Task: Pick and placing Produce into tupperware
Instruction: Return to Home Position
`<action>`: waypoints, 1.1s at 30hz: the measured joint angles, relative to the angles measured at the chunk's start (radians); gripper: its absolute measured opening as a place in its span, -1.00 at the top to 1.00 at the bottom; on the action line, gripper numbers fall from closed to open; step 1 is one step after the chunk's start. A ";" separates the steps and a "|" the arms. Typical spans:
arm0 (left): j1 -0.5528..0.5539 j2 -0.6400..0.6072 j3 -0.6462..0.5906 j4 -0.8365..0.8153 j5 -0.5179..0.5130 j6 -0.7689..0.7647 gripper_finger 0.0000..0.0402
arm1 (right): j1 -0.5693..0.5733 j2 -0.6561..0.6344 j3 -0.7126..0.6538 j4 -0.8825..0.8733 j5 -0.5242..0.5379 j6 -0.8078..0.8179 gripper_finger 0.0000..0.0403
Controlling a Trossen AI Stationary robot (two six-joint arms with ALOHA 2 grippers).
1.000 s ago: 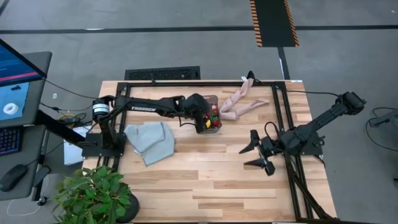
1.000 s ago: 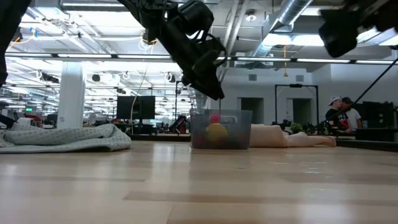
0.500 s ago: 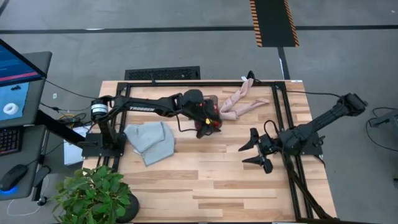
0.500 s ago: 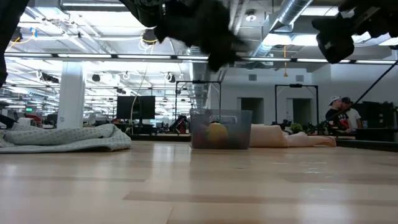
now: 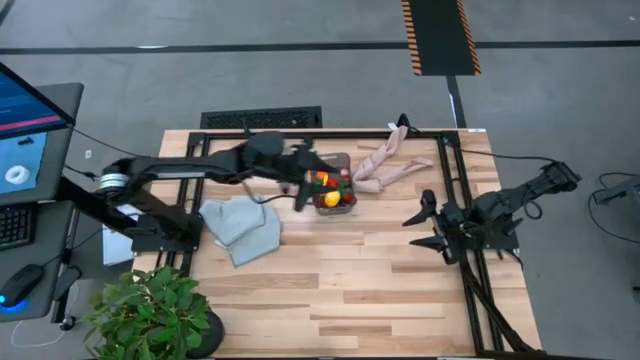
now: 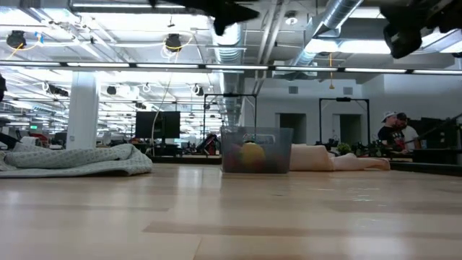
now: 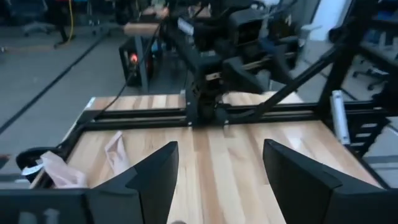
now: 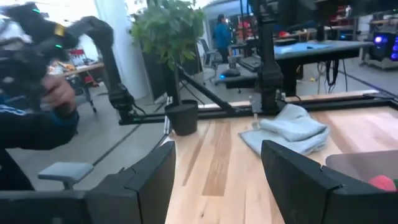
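The clear tub (image 5: 347,165) stands on the table's far middle and holds several toy produce pieces (image 5: 332,192): red, yellow, orange and green. In the low view the tub (image 6: 278,148) shows a yellow lemon (image 6: 251,154) inside. My left gripper (image 5: 303,180) is open and empty, high above the tub's left part; its wrist view (image 7: 221,155) looks across the table. My right gripper (image 5: 420,225) is open and empty at the table's right side; its wrist view (image 8: 217,155) catches the tub's corner (image 8: 367,171).
A folded grey-blue cloth (image 5: 240,225) lies left of the tub. A beige limb-shaped object (image 5: 390,165) lies just right of the tub at the far edge. A potted plant (image 5: 150,315) stands at the near left corner. Black frame rails (image 5: 452,180) border the table.
My left gripper has risen from the tub's top and is still over the tub's left part. The produce in the tub now shows uncovered. My right gripper has drawn back a little toward the table's right and far edges.
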State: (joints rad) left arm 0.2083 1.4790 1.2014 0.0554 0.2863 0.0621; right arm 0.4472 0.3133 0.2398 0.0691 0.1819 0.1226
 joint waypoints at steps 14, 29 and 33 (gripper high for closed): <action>-0.299 -0.613 -0.698 0.322 -0.258 -0.038 -0.12 | 0.162 -0.197 -0.103 -0.086 0.110 -0.034 -0.29; -0.506 -0.760 -1.035 0.580 -0.336 -0.054 -0.12 | 0.076 -0.276 -0.233 -0.001 0.084 -0.162 -0.29; -0.519 -0.765 -1.126 0.698 -0.331 -0.050 -0.12 | 0.009 -0.279 -0.233 -0.017 0.062 -0.199 -0.29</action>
State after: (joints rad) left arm -0.3109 0.7139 0.0751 0.7536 -0.0443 0.0124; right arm 0.4561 0.0345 0.0067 0.0523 0.2435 -0.0766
